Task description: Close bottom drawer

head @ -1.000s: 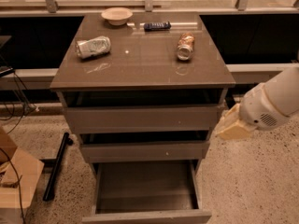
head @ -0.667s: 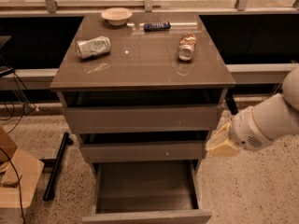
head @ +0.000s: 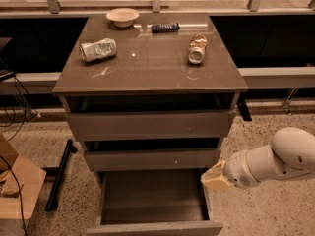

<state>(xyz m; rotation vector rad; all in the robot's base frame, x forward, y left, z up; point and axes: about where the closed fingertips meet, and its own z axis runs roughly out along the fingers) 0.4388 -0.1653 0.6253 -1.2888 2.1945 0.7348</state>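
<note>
The bottom drawer (head: 153, 228) is pulled far out of the grey-brown cabinet. Its plain front panel sits at the lower edge of the view and its flat bare floor (head: 153, 195) shows. The middle drawer front (head: 152, 159) and the top drawer front (head: 150, 126) stand slightly out above it. My gripper (head: 215, 176), a pale yellowish tip on the white arm (head: 275, 161), is at the drawer's right side wall, above and behind the front panel's right end.
On the cabinet top (head: 147, 65) lie a crushed silver can (head: 98, 49), a second can (head: 197, 49), a pale bowl (head: 122, 16) and a dark remote (head: 165, 27). A black pole (head: 59, 176) and cardboard boxes (head: 15, 191) lie on the speckled floor at left.
My arm and gripper have moved down and to the left, from beside the middle drawer to the right side of the open bottom drawer. The drawers have not moved.
</note>
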